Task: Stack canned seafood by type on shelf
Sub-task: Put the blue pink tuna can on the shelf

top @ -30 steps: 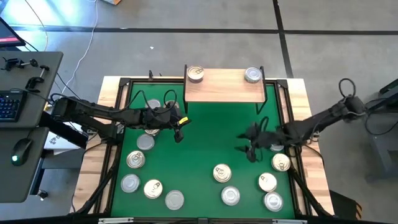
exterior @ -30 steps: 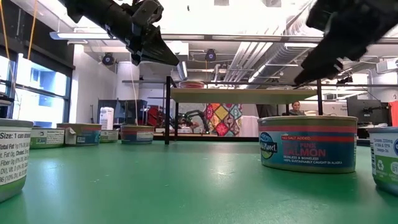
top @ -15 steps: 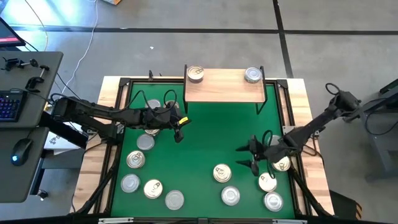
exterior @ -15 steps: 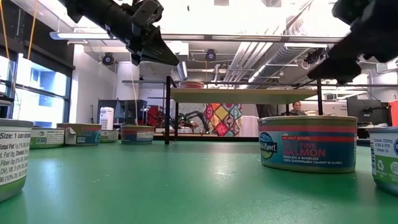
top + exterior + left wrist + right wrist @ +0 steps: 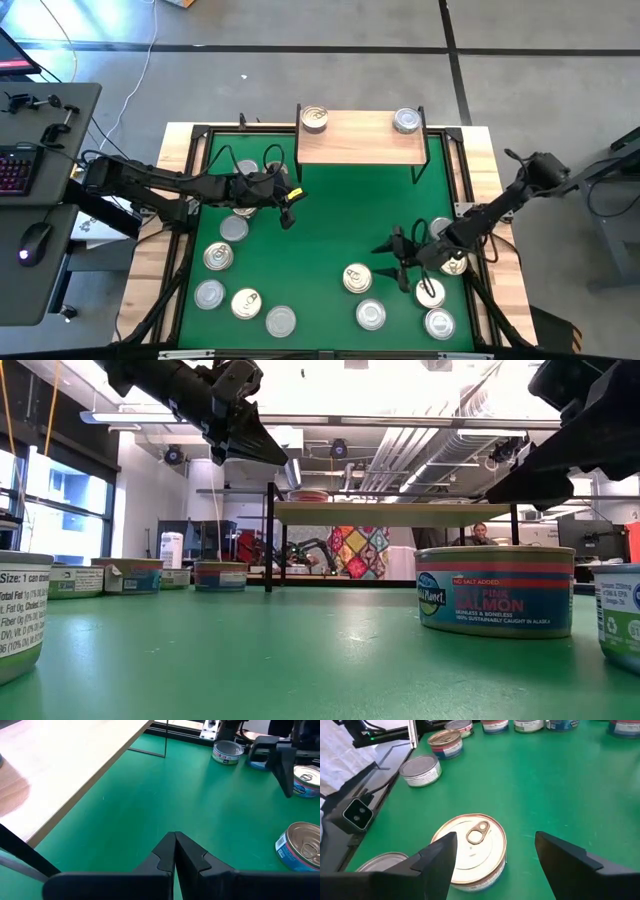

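Reaching over the green mat near the front right of the surface, the right gripper hangs with its two fingers spread wide and nothing between them. Its wrist view shows a gold-lidded tin with a ring pull lying flat on the mat directly ahead, framed by the open fingers but not yet touched. This looks like the approach to a pick: the next move calls for lowering the fingers on either side of that tin, closing on its rim, then carrying it to the shelf. More canned seafood sits around it, including a gold-lidded tin and a silver-lidded tin near the front edge, and another cluster on the front left, such as a silver-lidded can. The tins are small, round and flat, some with gold pull-tab lids and some plain silver; one seen side-on carries a salmon label. The shelf, a pale wood board on thin black legs at the back of the mat, holds a gold tin at its left end and a silver tin near its right end. The left gripper waits mid-left above the mat, pinched closed and empty.
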